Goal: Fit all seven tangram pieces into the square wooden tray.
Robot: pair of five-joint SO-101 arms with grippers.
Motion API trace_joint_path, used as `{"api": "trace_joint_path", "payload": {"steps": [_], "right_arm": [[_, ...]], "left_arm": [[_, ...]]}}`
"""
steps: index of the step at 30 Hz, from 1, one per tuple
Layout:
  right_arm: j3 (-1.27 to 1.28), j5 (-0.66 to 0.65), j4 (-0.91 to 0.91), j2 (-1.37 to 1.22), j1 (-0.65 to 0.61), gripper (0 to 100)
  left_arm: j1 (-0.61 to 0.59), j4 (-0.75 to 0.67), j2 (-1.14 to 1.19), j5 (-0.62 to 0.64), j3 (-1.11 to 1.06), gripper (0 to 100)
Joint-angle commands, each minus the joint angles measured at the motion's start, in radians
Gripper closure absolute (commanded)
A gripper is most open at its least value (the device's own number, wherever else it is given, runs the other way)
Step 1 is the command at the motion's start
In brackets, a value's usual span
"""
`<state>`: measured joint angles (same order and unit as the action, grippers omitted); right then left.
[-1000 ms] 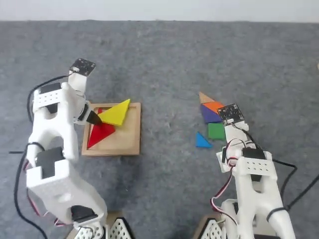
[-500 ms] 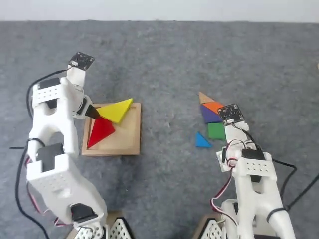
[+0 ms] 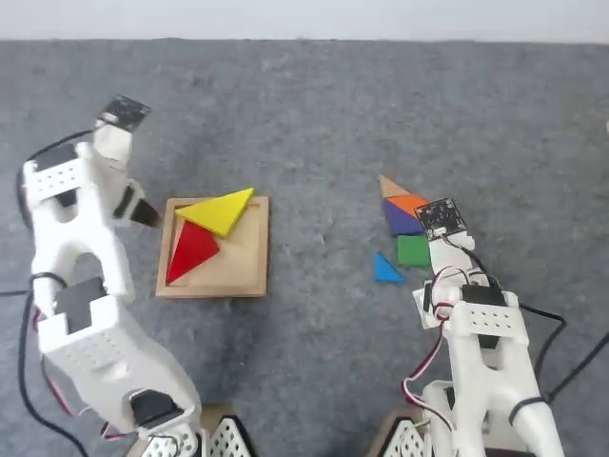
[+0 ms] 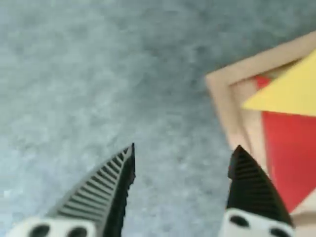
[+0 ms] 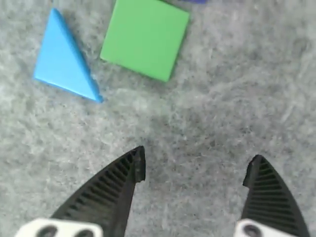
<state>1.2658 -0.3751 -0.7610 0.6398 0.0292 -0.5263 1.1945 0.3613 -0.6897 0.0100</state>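
the square wooden tray (image 3: 240, 271) sat on the left half of the grey felt-covered table (image 3: 314, 124), well in from its far edge, with bare felt on every side of it. a wide open strip of table lay between the tray and the loose pieces on the right half.

the left gripper (image 4: 185, 147) hung just off the tray's far left corner, over bare felt, its jaws spread wide with nothing between them. the right gripper (image 5: 198, 153) hovered over felt on the near side of the loose pieces, also gaping and holding nothing.

inside the tray a flat red triangle (image 3: 190, 252) lay against the left wall. a large yellow triangle (image 3: 221, 211) lay along the far side, one sharp corner poking over the far rim near the far right corner, another part overlapping the red piece. the rest of the tray floor was bare wood.

on the right half, a green square (image 3: 412, 249) and a small blue triangle (image 3: 385, 269) lay near each other but apart. beyond them a purple piece (image 3: 402, 221), an orange triangle (image 3: 409, 202) and a tan wooden triangle (image 3: 388, 185) sat touching in a row running toward the far edge.
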Motion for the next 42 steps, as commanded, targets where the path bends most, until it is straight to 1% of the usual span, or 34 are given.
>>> {"api": "trace_joint_path", "payload": {"steps": [1, 4, 6, 8, 11, 20, 23, 28, 35, 38, 40, 42], "right_arm": [[-0.006, -0.014, 0.021, 0.024, 0.007, 68.1], [-0.006, -0.014, 0.021, 0.024, 0.007, 68.1], [-0.006, -0.014, 0.021, 0.024, 0.012, 68.1], [-0.006, -0.014, 0.021, 0.024, 0.012, 68.1], [-0.006, -0.014, 0.021, 0.024, 0.012, 68.1], [-0.006, -0.014, 0.021, 0.024, 0.012, 68.1], [-0.006, -0.014, 0.021, 0.024, 0.012, 68.1], [-0.006, -0.014, 0.021, 0.024, 0.01, 68.1], [-0.006, -0.014, 0.021, 0.024, 0.01, 68.1], [-0.006, -0.014, 0.021, 0.024, 0.01, 68.1], [-0.006, -0.014, 0.021, 0.024, 0.008, 68.1], [-0.006, -0.014, 0.021, 0.024, 0.01, 68.1]], "left_arm": [[0.035, -0.026, -0.064, 0.117, 0.084, 70], [0.118, -0.109, -0.035, 0.236, 0.096, 70], [0.18, -0.143, -0.006, 0.285, 0.096, 70], [0.232, -0.158, 0.023, 0.308, 0.097, 70], [0.273, -0.161, 0.06, 0.313, 0.108, 70], [0.281, -0.161, 0.147, 0.305, 0.12, 71], [0.285, -0.157, 0.149, 0.305, 0.114, 71], [0.322, -0.089, 0.124, 0.273, 0.114, 71], [0.333, -0.08, 0.124, 0.272, 0.113, 71], [0.325, -0.08, 0.101, 0.278, 0.125, 71], [0.296, -0.069, 0.052, 0.279, 0.13, 71], [0.269, -0.008, -0.017, 0.272, 0.133, 71]]}}
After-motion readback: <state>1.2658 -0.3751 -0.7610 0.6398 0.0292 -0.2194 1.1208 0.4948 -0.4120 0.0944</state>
